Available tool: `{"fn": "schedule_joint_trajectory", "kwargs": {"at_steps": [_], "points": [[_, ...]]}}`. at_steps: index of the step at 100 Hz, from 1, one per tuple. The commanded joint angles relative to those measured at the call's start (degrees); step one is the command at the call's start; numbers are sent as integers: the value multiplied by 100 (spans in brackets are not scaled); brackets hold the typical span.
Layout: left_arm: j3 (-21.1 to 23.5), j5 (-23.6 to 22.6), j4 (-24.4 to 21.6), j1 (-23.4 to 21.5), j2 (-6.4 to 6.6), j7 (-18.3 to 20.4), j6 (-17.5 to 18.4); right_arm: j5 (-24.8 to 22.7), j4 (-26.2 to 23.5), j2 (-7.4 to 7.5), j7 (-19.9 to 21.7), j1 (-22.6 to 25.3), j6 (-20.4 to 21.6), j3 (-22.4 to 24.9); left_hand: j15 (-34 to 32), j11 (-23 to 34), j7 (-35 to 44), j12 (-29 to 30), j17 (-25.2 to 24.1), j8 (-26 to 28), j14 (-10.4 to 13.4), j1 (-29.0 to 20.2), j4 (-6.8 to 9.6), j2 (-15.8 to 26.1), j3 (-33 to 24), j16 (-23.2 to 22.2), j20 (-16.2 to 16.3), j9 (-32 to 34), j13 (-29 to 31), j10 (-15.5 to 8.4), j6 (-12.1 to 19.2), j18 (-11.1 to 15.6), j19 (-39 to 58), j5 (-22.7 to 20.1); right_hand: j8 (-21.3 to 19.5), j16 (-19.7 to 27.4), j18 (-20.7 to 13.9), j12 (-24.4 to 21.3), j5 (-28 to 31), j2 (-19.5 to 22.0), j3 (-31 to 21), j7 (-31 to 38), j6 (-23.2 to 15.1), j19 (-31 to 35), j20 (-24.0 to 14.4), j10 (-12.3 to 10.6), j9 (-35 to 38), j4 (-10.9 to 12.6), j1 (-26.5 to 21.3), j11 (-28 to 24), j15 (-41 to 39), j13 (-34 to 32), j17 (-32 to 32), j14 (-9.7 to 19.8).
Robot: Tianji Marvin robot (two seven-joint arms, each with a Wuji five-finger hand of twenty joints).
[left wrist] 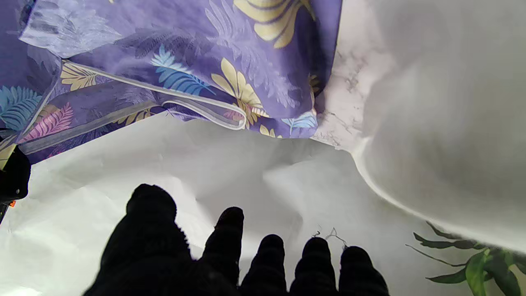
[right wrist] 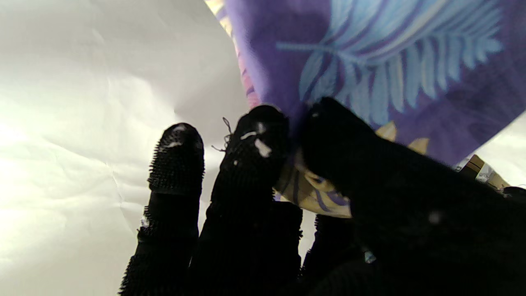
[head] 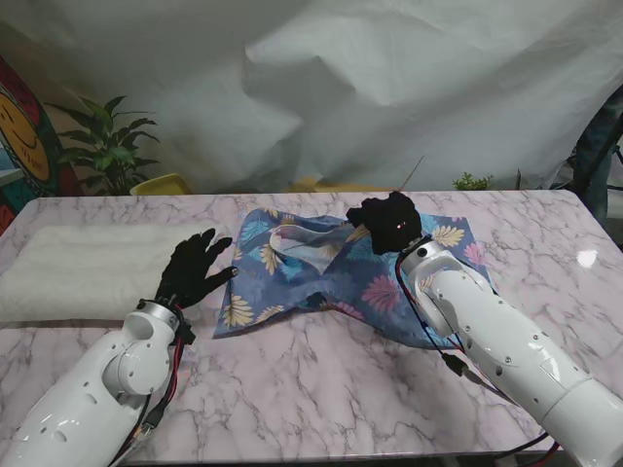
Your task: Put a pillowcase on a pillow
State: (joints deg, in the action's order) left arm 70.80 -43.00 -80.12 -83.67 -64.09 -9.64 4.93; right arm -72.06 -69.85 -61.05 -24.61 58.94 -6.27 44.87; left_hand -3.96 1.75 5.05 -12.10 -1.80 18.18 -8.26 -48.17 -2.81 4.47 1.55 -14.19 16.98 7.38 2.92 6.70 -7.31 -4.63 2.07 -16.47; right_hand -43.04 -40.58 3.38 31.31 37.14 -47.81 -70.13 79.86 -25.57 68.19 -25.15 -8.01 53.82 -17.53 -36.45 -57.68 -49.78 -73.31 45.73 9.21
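Pillowcase [head: 336,268] spread mid-table, far edge pinched by right hand [head: 389,222], likely to open it | left hand [head: 195,268] spread, holding nothing | pillow [head: 78,268] laid at left edge.

Bright, even light; blurred wrist close-ups

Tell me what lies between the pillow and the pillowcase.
In the stand view, the open left hand sits there over the pillow's right end, fingertips at the pillowcase's edge.
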Motion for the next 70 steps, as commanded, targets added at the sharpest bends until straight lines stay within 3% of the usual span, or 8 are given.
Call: {"fn": "schedule_joint_trajectory", "kwargs": {"at_steps": [1, 26, 41, 54, 70], "points": [[83, -40, -146, -24, 72, 107, 53, -115, -145, 22, -54, 16, -57, 50, -108, 111, 36, -30, -116, 7, 49, -146, 149, 152, 20, -31, 100, 44, 28, -99, 16, 6, 118, -70, 129, -160, -86, -3, -140, -170, -387, 39, 79, 53, 76, 111, -65, 94, -205, -238, -206, -38, 55, 104], [530, -151, -497, -165, 165, 576, 242, -543, -637, 84, -3, 225, -152, 307, -131, 201, 47, -4, -112, -1, 38, -138, 145, 119, 28, -21, 117, 84, 33, -139, 10, 47, 117, -94, 335, -198, -160, -15, -135, -179, -400, 80, 38, 48, 73, 130, -16, 84, -162, -186, -187, -64, 47, 118], [889, -183, -695, -221, 268, 1179, 381, -711, -832, 112, 89, 326, -174, 397, -82, 168, 7, 42, -117, -22, 36, 37, 130, 15, 93, 11, 96, 37, -10, -139, -3, 66, 84, 1, 389, -217, -187, -6, -154, -153, -397, 98, 1, 42, 67, 121, 2, 79, -141, -167, -180, -73, 29, 147], [1360, -428, -953, -350, 404, 1873, 563, -786, -960, 130, 180, 417, -131, 485, 18, 104, -42, 62, -88, -51, 26, 672, 118, -294, 97, 39, -33, 6, -43, -118, -17, 73, -22, 96, 398, -230, -227, 10, -171, -137, -400, 110, -34, 33, 56, 65, -2, 74, -122, -131, -171, -67, 1, 170], [1994, -872, -1262, -609, 566, 2702, 849, -793, -1053, 128, 173, 507, -88, 550, 197, -158, -116, 86, -61, -94, 38, 1364, -43, -621, 120, 71, -208, -127, -104, -179, -13, 90, -125, 249, 400, -246, -236, 32, -177, -125, -400, 112, -55, 8, 51, 64, 4, 68, -109, -111, -165, -72, -29, 182]]}}
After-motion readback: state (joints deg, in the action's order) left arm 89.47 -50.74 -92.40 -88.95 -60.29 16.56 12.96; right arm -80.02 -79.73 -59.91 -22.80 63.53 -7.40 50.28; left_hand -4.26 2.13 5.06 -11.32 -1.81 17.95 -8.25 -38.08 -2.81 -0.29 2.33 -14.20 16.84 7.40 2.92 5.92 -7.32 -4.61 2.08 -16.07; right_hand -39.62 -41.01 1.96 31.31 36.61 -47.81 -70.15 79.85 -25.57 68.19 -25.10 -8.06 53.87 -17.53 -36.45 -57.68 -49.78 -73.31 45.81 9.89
